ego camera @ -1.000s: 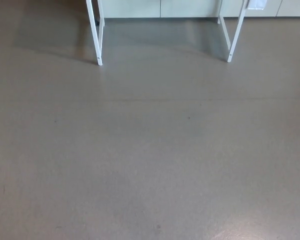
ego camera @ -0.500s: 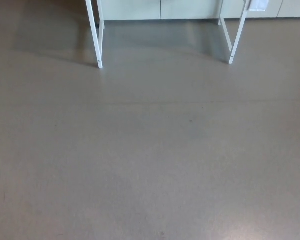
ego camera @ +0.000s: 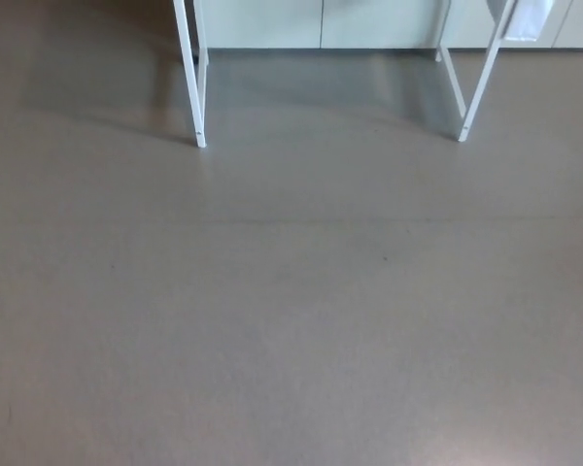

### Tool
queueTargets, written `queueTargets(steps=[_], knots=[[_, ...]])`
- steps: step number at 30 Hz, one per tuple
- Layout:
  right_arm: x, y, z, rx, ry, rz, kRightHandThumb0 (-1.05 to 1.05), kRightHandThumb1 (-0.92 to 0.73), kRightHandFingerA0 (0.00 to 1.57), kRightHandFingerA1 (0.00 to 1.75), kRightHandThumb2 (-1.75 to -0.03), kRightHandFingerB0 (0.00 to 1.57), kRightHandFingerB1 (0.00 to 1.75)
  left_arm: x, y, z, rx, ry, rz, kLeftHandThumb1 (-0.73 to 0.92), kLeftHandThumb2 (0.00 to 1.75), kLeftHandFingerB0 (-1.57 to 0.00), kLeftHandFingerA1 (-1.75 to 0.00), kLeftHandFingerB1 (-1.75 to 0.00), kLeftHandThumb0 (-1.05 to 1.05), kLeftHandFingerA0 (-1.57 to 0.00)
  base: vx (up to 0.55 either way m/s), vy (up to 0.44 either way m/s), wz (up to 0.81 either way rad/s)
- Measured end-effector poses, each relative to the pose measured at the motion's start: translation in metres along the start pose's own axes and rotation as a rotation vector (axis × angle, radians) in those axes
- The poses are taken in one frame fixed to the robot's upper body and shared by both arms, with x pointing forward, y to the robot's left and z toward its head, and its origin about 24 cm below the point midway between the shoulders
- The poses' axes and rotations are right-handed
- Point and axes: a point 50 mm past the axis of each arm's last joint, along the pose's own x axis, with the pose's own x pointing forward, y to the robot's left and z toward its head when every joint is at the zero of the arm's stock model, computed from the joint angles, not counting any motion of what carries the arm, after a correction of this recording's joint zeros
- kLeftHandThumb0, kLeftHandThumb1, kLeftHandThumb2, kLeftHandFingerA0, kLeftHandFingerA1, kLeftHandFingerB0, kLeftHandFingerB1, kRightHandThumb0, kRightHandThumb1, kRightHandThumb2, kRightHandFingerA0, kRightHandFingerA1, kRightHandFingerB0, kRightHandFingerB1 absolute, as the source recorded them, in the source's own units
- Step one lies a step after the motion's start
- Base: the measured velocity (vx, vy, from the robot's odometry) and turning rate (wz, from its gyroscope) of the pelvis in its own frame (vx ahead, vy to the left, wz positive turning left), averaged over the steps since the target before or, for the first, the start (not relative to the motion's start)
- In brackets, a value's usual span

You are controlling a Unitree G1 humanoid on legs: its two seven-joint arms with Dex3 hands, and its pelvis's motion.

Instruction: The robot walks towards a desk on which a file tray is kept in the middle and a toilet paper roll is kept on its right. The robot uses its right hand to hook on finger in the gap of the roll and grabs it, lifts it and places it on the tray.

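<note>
Only the lower part of a desk shows at the top of the head view: a white left leg (ego camera: 192, 78) and a white right leg (ego camera: 481, 83) standing on the floor. The desk top, the file tray and the toilet paper roll are out of the picture. Neither of my hands nor any part of my arms is visible.
Grey-brown floor (ego camera: 291, 311) fills most of the view. Pale cabinet fronts (ego camera: 321, 24) run along the wall behind the desk legs. A white tag or sheet (ego camera: 530, 19) hangs near the right leg at the top edge.
The whole picture has shifted: the desk legs sit lower and a little further right in the frame and look larger, so the camera has moved closer to the desk.
</note>
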Motion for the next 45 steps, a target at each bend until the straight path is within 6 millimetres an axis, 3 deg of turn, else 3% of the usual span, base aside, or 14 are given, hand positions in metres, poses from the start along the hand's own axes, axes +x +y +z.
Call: queueTargets(steps=[3, 19, 21, 22, 26, 27, 31, 32, 38, 39, 40, 41, 44, 45], knots=[[0.000, 0.000, 0.002, -0.030, 0.016, -0.005, -0.37, -0.49, 0.00, 0.32, -0.55, 0.06, 0.25, 0.001, -0.002, -0.001, -0.012, 0.009, -0.008, 0.88, 1.17, 0.00, -0.12, -0.07, -0.89, 0.00, 0.24, -0.185, 0.06], [0.000, -0.002, 0.003, -0.043, 0.020, -0.024, -0.45, -0.50, 0.07, 0.34, -0.58, 0.10, 0.24, 0.001, -0.001, -0.003, -0.027, 0.008, -0.041, 0.85, 1.15, 0.00, -0.13, -0.09, -0.87, 0.00, 0.16, 0.047, -0.04], [0.000, -0.002, 0.002, -0.041, 0.026, -0.026, -0.47, -0.34, 0.01, 0.47, -0.78, 0.04, 0.37, 0.002, -0.001, -0.004, -0.035, 0.016, -0.039, 0.83, 1.16, 0.00, -0.17, -0.13, -0.83, 0.00, 0.12, 0.034, 0.04], [0.000, -0.001, 0.002, -0.048, 0.027, -0.026, -0.46, -0.51, 0.09, 0.37, -0.56, 0.13, 0.25, 0.002, -0.001, -0.004, -0.037, 0.019, -0.040, 0.82, 1.15, 0.00, -0.17, -0.12, -0.82, 0.00, 0.14, 0.016, 0.08], [0.000, 0.000, 0.004, -0.064, 0.024, -0.033, -0.43, -0.52, 0.00, 0.34, -0.56, 0.06, 0.26, 0.003, -0.001, -0.009, -0.045, 0.036, -0.040, 0.75, 0.96, 0.00, -0.11, -0.04, -0.81, 0.00, 0.11, -0.057, 0.08], [0.000, -0.001, 0.004, -0.058, 0.022, -0.034, -0.47, -0.53, 0.06, 0.34, -0.59, 0.07, 0.21, 0.003, -0.001, -0.009, -0.048, 0.037, -0.039, 0.83, 1.15, 0.00, -0.17, -0.12, -0.83, 0.00, 0.10, -0.165, 0.10], [0.000, -0.001, 0.003, -0.065, 0.023, -0.035, -0.46, -0.35, 0.00, 0.47, -0.79, 0.02, 0.36, 0.003, -0.001, -0.012, -0.049, 0.042, -0.040, 0.86, 1.16, 0.00, -0.14, -0.08, -0.88, 0.00, 0.08, -0.283, -0.08], [0.001, 0.001, -0.001, -0.069, 0.035, -0.028, -0.45, -0.49, 0.07, 0.35, -0.57, 0.11, 0.23, 0.003, -0.001, -0.011, -0.046, 0.041, -0.039, 0.86, 1.16, 0.00, -0.13, -0.08, -0.88, 0.00, 0.05, -0.428, 0.22], [0.000, -0.003, 0.001, -0.074, 0.030, -0.045, -0.43, -0.45, 0.03, 0.26, -0.66, 0.08, 0.27, 0.003, -0.005, -0.011, -0.037, 0.034, -0.051, 0.81, 1.01, 0.00, -0.09, -0.02, -0.83, 0.00, 0.05, -0.116, -0.03], [0.000, -0.003, 0.001, -0.069, 0.028, -0.046, -0.50, -0.33, 0.03, 0.47, -0.76, 0.02, 0.36, 0.004, -0.005, -0.010, -0.036, 0.031, -0.052, 0.84, 1.16, 0.00, -0.18, -0.13, -0.81, 0.00, 0.00, 0.000, 0.00], [0.000, -0.002, 0.002, -0.087, 0.027, -0.046, -0.32, -0.37, 0.04, 0.52, -0.91, 0.00, 0.48, 0.004, -0.005, -0.009, -0.033, 0.028, -0.053, 0.92, 0.75, 0.00, -0.13, -0.02, -0.74, 0.00, 0.00, 0.000, 0.00], [0.000, -0.001, 0.002, -0.098, 0.026, -0.045, -0.49, -0.53, 0.09, 0.36, -0.56, 0.07, 0.25, 0.004, -0.006, -0.009, -0.031, 0.026, -0.053, 0.78, 0.98, 0.00, -0.08, -0.01, -0.83, 0.00, 0.06, 0.090, -0.07], [0.000, -0.001, 0.003, -0.097, 0.023, -0.040, -0.44, -0.49, 0.07, 0.33, -0.58, 0.08, 0.22, 0.003, -0.006, -0.008, -0.028, 0.017, -0.054, 0.78, 1.00, 0.00, -0.09, -0.03, -0.83, 0.00, 0.11, 0.155, -0.06], [0.000, -0.001, 0.003, -0.087, 0.023, -0.040, -0.42, -0.32, 0.00, 0.46, -0.77, 0.01, 0.35, 0.003, -0.005, -0.007, -0.028, 0.016, -0.053, 0.79, 1.00, 0.00, -0.09, -0.02, -0.84, 0.00, 0.17, 0.209, 0.03]])
